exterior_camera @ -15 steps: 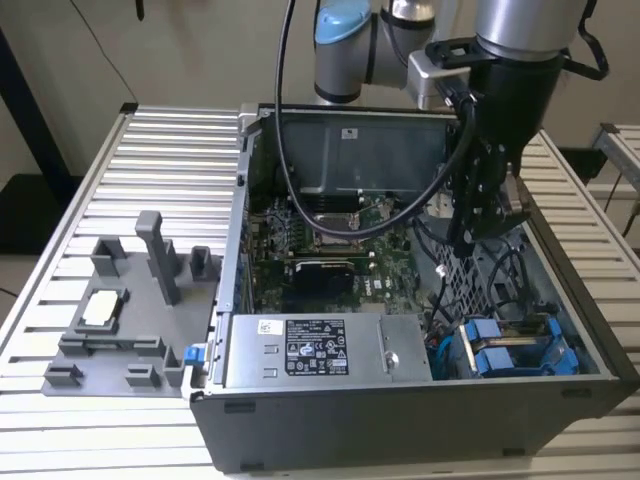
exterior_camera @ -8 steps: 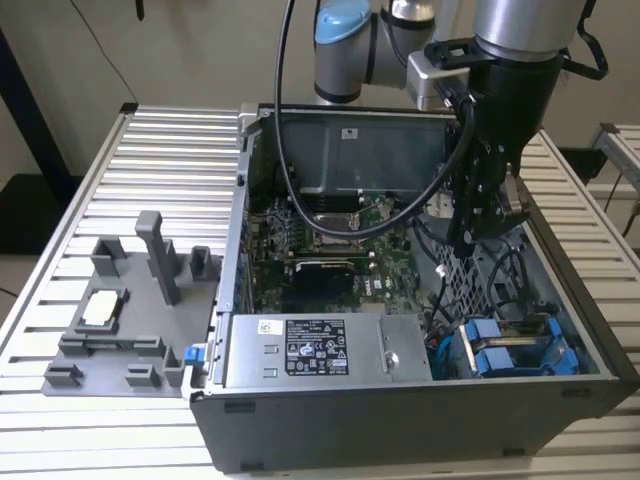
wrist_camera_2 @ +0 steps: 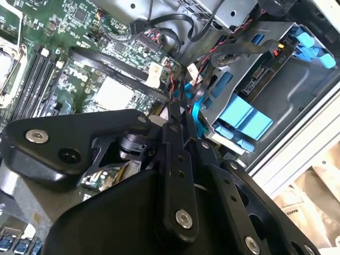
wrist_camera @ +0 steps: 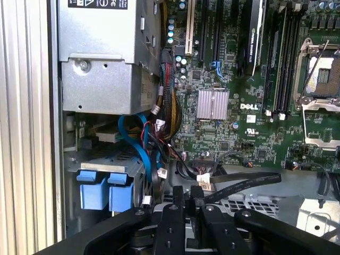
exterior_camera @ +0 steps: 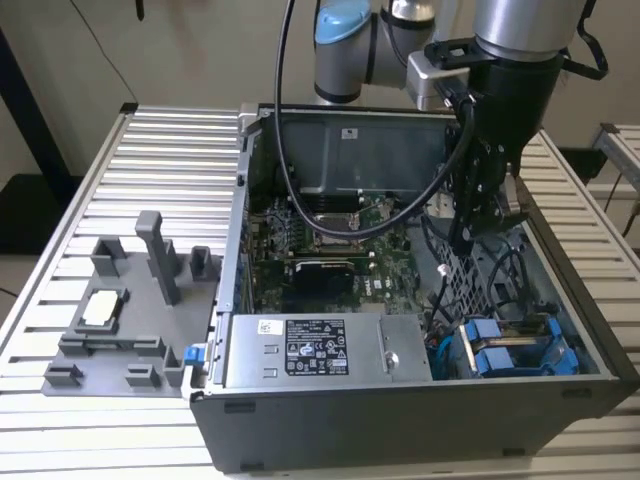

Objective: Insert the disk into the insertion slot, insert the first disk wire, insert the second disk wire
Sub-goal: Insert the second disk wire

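The disk [exterior_camera: 500,357] sits in its blue carrier inside the insertion slot [exterior_camera: 560,372] at the case's front corner, on the exterior view's right. Its blue end tabs [wrist_camera: 105,191] [wrist_camera_2: 240,115] show in both wrist views. My gripper [exterior_camera: 468,238] hangs inside the case just behind that bay. Its black fingers [wrist_camera: 178,208] stand close together on the end of a flat black disk wire [wrist_camera: 245,184] [wrist_camera_2: 114,68], which runs off across the motherboard. A blue wire [wrist_camera: 139,146] [wrist_camera_2: 194,104] loops beside the bay next to the fingers.
A grey labelled power-supply box [exterior_camera: 320,350] lies along the case's front beside the bay. The green motherboard [exterior_camera: 330,245] fills the middle. Loose red and black leads [wrist_camera: 166,95] crowd the gap. A grey fixture tray [exterior_camera: 125,300] rests on the table at the exterior view's left.
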`<act>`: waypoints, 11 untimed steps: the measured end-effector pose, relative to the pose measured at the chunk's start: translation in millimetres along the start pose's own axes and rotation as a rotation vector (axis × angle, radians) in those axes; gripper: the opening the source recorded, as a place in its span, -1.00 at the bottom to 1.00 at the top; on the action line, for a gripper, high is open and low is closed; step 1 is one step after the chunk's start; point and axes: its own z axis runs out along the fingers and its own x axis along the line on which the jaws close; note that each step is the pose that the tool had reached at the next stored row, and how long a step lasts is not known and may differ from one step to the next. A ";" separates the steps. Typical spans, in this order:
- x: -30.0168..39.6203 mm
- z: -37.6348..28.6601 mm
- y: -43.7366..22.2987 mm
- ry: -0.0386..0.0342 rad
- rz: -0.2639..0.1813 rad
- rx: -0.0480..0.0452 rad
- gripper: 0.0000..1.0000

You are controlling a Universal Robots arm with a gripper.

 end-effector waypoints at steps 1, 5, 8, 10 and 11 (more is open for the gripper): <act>0.0 0.0 0.0 0.0000 0.000 0.0000 -0.65; 0.0 0.0 0.0 0.0000 0.000 0.0000 -0.68; 0.1 0.0 0.0 0.0001 0.000 0.0000 -0.68; 1.6 0.1 0.1 0.0000 0.000 -0.0001 -0.68; 3.3 0.3 -0.1 0.0000 0.000 -0.0008 -0.68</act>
